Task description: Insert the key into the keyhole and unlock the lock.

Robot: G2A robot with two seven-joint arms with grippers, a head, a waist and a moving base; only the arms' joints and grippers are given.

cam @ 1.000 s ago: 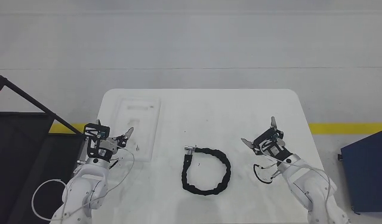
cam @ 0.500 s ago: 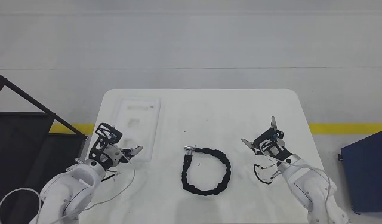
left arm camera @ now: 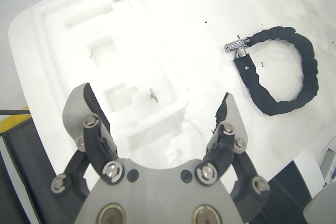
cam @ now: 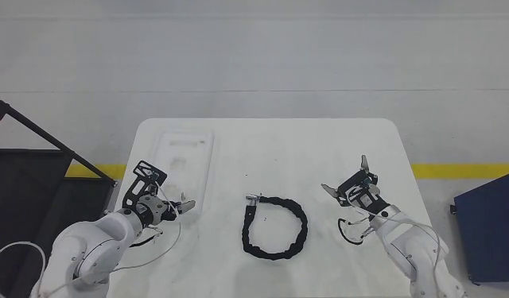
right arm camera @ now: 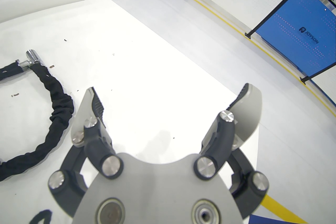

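The left arm (cam: 94, 249) has swung inward over the past second, from upright at the left edge of the counter (cam: 334, 151) to a still raised reach at the near end of the white foam tray (cam: 209, 159); its jaws stand wide open and empty, framing a small metal key (left arm camera: 153, 95) that sits in a tray recess, not yet touched; the chain lock (cam: 301, 218), a black sleeved loop, rests mid-counter, apart from the tray, its chrome keyhole cylinder (left arm camera: 232, 46) turned toward the tray; the right arm (cam: 402, 242) has not moved, its jaws open and empty to the right of the loop; the shift suggests that picking up the key comes next, with insertion and unlocking still ahead.
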